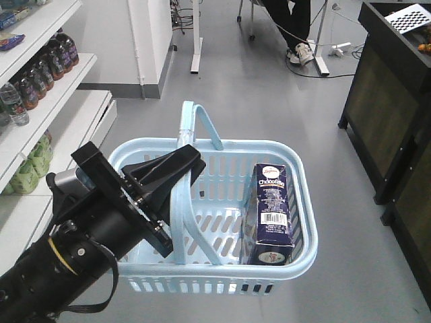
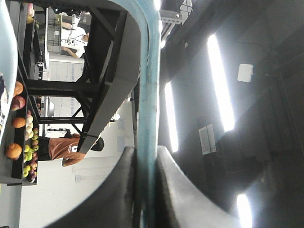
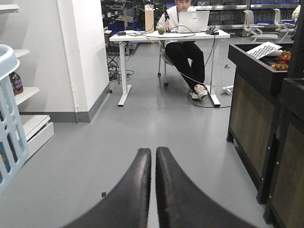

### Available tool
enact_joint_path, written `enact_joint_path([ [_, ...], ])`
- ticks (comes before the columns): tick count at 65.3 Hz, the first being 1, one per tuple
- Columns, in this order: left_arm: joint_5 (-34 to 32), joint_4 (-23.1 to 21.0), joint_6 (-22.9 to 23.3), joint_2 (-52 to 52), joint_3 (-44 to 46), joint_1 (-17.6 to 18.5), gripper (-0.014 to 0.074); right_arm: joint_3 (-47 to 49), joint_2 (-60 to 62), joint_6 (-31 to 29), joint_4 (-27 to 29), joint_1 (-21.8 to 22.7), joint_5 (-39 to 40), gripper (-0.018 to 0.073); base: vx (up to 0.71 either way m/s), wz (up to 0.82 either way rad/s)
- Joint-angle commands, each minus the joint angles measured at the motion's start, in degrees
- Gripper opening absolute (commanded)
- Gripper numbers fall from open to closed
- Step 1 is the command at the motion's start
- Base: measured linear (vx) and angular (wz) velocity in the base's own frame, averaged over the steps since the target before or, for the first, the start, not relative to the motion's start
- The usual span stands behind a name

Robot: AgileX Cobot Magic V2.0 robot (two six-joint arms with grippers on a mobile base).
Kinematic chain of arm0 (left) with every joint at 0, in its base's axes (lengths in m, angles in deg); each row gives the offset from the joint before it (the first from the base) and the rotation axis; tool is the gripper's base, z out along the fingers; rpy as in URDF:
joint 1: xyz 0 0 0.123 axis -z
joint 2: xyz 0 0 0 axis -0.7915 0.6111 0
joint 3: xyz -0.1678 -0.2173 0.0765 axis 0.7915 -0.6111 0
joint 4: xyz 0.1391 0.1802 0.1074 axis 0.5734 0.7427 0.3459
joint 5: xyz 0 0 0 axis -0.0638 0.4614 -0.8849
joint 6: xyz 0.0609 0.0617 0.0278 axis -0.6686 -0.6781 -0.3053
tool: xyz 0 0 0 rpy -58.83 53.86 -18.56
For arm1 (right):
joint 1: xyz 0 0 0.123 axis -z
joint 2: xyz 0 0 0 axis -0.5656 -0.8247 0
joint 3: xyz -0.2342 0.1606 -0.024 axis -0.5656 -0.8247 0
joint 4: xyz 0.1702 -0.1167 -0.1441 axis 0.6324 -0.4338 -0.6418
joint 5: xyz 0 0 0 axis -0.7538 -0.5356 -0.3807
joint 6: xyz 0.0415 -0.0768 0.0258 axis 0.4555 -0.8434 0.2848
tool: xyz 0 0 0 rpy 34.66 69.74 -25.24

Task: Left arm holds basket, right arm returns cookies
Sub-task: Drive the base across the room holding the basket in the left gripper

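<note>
**Cookies [image 1: 273, 212] in the basket [image 1: 296, 264], left gripper [image 1: 176, 169] on a handle**

The cookies stand on end in the right half of the basket, tipped a little against its right wall. The barcode face is turned toward the front camera, with the white logo up top. Grey floor [image 1: 269, 81] lies beneath the basket. White shelves [image 1: 74, 111] of dark bottles [image 1: 47, 64] run along the left, and a dark cabinet [image 1: 387, 108] stands on the right.

The left arm [image 1: 60, 256] comes in from the lower left. Its fingers are clamped on one hoop handle [image 2: 148, 95]; the wrist view shows the blue bar pinched tight between the two black pads. The same hoop arches over to the far rim, beyond the gripper.

The right gripper [image 3: 153, 152] is outside the basket (only a strip of slotted blue wall shows at the left edge of its own view). Its fingers are pressed together with nothing between them. They point out over the floor toward a person [image 3: 185, 47] seated at a white desk [image 3: 142, 35], well apart from the cookies.
</note>
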Motion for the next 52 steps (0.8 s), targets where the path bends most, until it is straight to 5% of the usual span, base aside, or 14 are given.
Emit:
enact_joint_path([
  [1,-7.9,-0.8,0.0,-2.0,1.7,0.3,0.0000,-1.0,0.5,-0.5,-0.2,0.3,4.4,-0.0006,0.44,-0.03],
  [52,-7.9,-0.8,0.0,-2.0,1.7,0.3,0.0000,-1.0,0.5,-0.5,-0.2,0.3,4.4,-0.0006,0.43,-0.01],
])
